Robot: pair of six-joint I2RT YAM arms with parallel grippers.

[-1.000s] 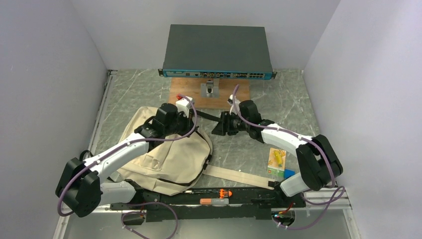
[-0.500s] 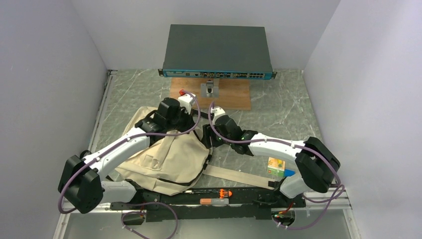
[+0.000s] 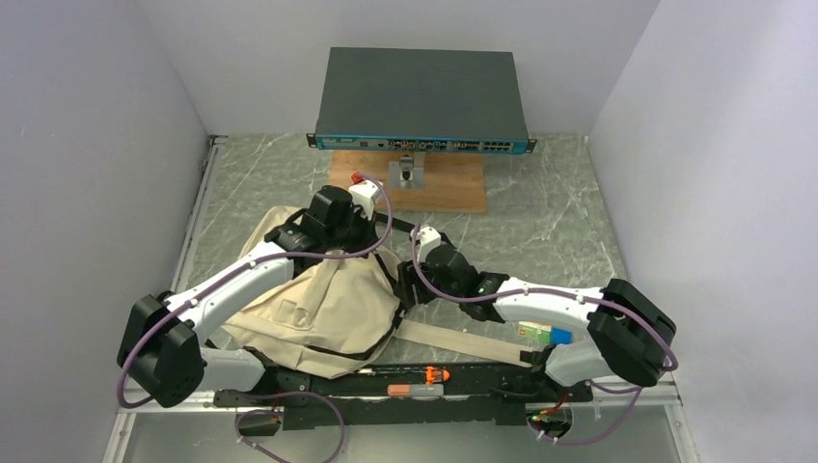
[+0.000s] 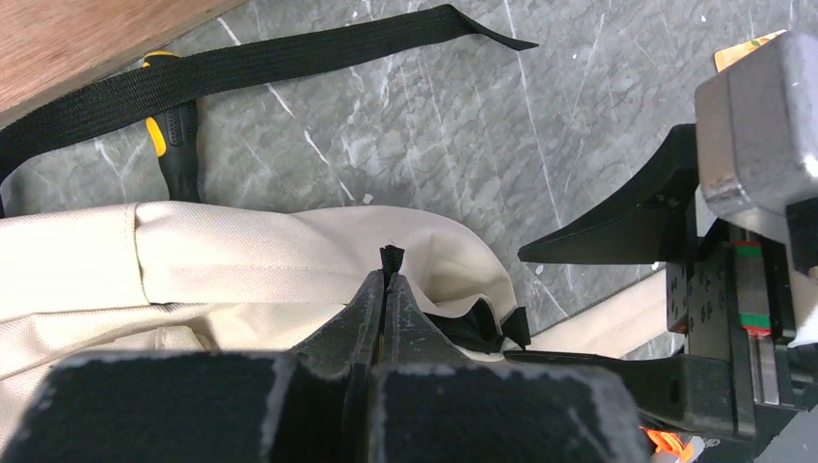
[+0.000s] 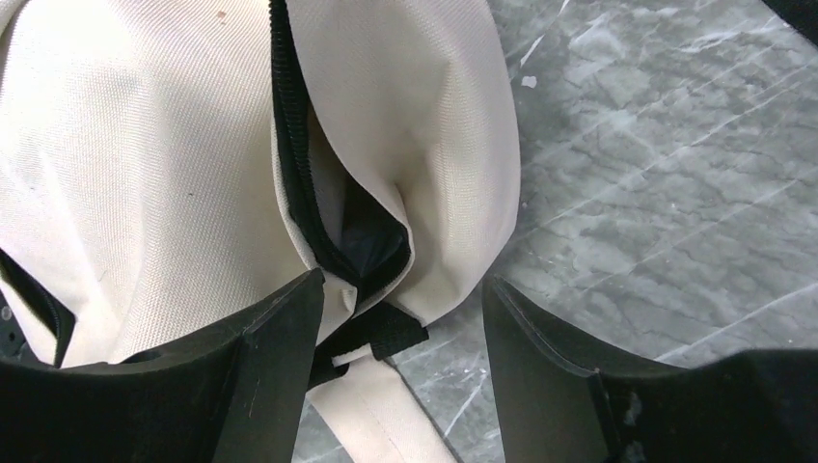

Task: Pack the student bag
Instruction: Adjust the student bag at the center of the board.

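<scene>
Marbled desk (image 3: 540,222) is carrying the student bag (image 3: 328,309); left hand (image 4: 389,280) is pinching what seems its zipper pull (image 4: 391,257), right hand (image 5: 403,286) is hovering spread at the opening (image 5: 362,241), probably needing widening next.

Plain pale walls (image 3: 87,145) closed the cell on left, far and right. Grey marbled tabletop (image 3: 550,212), evenly lit. Wooden board (image 3: 453,188) lay far centre; dark flat equipment box (image 3: 420,92) sat over it.

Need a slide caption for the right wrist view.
Right gripper, jaws open, poised at the partly unzipped corner of the beige student bag on the grey marble table.
</scene>
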